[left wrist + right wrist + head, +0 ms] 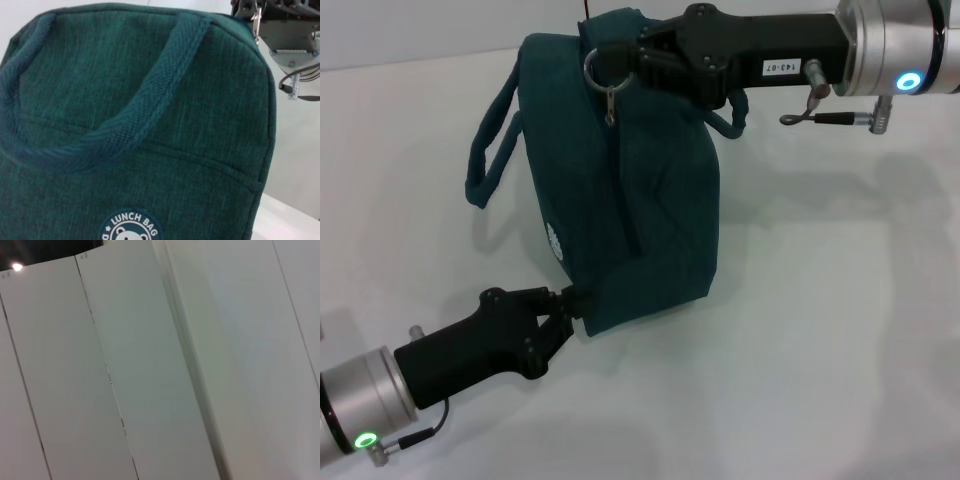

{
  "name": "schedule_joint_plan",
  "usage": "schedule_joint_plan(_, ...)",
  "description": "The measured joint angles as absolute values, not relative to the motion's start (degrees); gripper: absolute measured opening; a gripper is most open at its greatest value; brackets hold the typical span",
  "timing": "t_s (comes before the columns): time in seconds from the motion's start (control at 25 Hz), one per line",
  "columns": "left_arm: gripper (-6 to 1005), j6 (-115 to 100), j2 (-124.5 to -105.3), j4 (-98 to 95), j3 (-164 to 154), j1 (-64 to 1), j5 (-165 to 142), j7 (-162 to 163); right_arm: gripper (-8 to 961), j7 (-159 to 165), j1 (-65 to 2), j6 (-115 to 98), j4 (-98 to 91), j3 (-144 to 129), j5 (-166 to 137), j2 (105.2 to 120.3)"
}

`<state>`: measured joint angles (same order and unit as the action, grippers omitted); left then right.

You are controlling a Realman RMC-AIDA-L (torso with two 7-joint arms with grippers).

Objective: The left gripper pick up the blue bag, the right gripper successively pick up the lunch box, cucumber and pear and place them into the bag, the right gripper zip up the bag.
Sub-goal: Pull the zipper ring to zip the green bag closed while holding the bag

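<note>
From the head view, the blue bag point(650, 200) stood on the white table point(840, 330) left of centre; the left gripper point(572, 305) reached in from the near left with its fingers pinched on the bag's near corner, while the right gripper point(620, 62) came from the far right, its fingers closed around the round zipper ring point(598, 68) at the bag's far end. The left wrist view was filled by the bag's side, a loop handle point(150, 90) and a round "LUNCH BAG" logo point(131, 227), with the right gripper point(250, 10) at its far edge. The right wrist view showed only pale wall panels point(150, 370).
</note>
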<state>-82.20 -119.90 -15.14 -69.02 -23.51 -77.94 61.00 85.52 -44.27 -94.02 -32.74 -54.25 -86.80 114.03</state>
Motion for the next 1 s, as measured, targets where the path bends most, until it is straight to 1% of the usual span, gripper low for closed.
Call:
schedule_joint_plan(0.56, 55, -82.7, -119.47, -15.7, -72.0, -23.3, -80.8, 61.0, 14, 85.3, -44.1, -91.1, -32.8, -54.2, -86.8, 113.97)
schedule_joint_plan(1.0, 117, -82.8, -119.34, -16.0, -72.6, -23.4, -81.8, 61.0, 13, 83.8, -42.7, -87.6, -33.0, -54.3, -86.9, 113.97)
